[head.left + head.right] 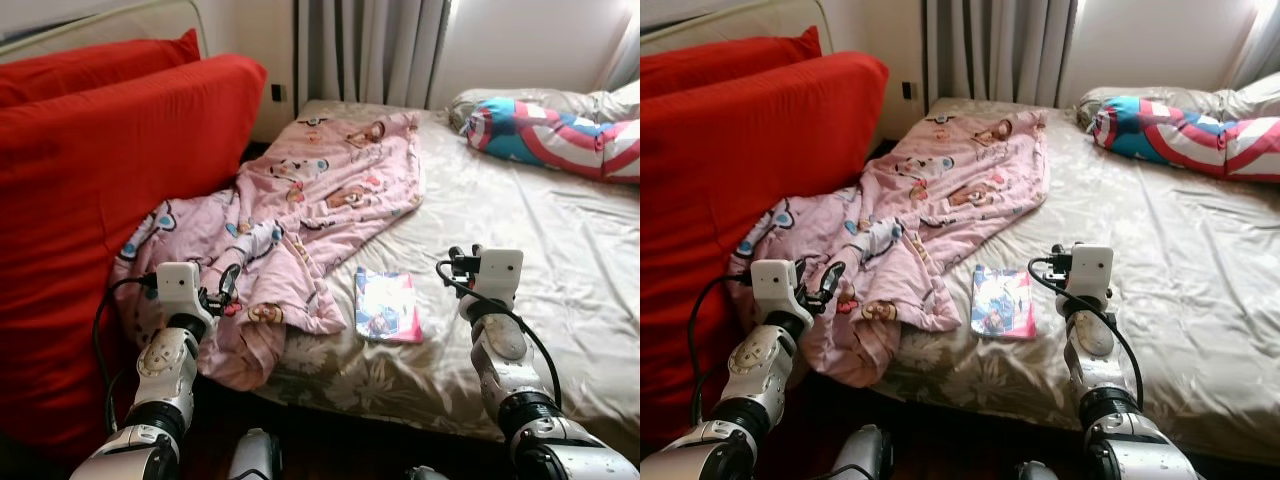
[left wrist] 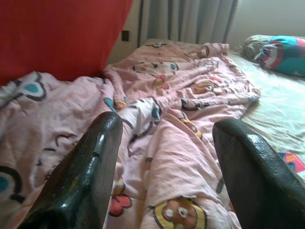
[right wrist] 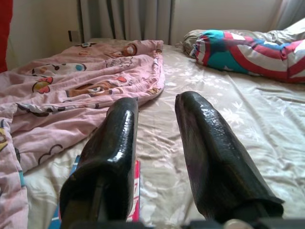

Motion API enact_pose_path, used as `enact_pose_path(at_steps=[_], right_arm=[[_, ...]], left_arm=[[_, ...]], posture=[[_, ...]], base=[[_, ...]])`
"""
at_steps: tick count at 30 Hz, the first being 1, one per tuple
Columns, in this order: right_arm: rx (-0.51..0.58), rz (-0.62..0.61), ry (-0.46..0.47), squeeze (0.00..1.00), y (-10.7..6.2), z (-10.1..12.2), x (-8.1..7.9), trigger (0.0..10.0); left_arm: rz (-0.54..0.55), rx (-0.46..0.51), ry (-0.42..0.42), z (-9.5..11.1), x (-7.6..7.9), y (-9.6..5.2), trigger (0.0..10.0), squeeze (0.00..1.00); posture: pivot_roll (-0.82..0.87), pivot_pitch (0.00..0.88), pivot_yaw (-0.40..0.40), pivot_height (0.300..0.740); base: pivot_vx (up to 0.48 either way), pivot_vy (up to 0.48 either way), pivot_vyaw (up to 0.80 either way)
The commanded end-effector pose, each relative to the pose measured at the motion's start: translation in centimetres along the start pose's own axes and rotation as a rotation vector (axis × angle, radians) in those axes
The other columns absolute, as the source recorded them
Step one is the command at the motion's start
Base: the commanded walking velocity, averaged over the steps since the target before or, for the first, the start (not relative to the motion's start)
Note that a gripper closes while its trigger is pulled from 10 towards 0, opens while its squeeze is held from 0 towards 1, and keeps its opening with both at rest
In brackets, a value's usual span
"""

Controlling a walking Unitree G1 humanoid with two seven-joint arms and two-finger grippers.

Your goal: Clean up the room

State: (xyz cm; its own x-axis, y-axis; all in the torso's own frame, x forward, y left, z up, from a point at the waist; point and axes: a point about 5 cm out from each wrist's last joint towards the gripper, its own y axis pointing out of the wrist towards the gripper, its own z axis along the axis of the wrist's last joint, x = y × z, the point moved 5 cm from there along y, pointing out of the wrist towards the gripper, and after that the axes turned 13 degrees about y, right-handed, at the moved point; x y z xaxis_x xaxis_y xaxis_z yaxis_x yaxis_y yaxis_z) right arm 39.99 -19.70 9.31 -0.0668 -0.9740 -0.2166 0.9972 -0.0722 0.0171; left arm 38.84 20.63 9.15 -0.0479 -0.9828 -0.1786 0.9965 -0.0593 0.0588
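From where I stand, the tidying looks barely begun. Nearest, the left claw (image 1: 228,290) hangs over the crumpled end of the pink blanket (image 1: 320,200), its fingers spread wide with cloth below them and nothing gripped. That end of the blanket sags over the bed's near edge, down toward the dark floor (image 1: 330,440). The right claw (image 3: 157,148) hovers over the bedsheet (image 1: 540,260), fingers set close together with a narrow gap, also empty. Between the two arms a thin book (image 1: 387,305) lies flat on the sheet, its left edge just beside the blanket's hem.

So, as I judge it, nothing has been put away yet: the blanket is still to be gathered or folded, and the book still to be picked up. The left arm seems best placed for the blanket, the right for the book.

Further back, the blanket runs in a rumpled band up the bed toward the grey curtains (image 1: 370,50). Two big red cushions (image 1: 110,180) lean along the left side, touching the blanket. At the far right a bolster printed with red, white and blue rings (image 1: 550,135) lies against a pale pillow (image 1: 520,100). The sheet is creased with a faint leaf pattern. Daylight falls in from the right.
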Motion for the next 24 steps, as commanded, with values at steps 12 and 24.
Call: enact_pose_path(at_steps=[12,24], right_arm=[[-0.007,0.011,-0.007,0.0,0.1,0.0,-0.2,10.0],[-0.014,0.067,-0.045,0.0,-0.1,-0.3,-1.0,10.0]], left_arm=[[-0.011,-0.005,-0.003,0.2,0.0,0.3,10.0,0.0],[-0.011,-0.009,0.002,0.2,-0.1,0.3,10.0,0.0]], posture=[[0.04,0.005,0.0,0.587],[0.04,0.007,0.001,0.587]], base=[[0.0,0.0,0.0],[0.0,0.0,0.2]])
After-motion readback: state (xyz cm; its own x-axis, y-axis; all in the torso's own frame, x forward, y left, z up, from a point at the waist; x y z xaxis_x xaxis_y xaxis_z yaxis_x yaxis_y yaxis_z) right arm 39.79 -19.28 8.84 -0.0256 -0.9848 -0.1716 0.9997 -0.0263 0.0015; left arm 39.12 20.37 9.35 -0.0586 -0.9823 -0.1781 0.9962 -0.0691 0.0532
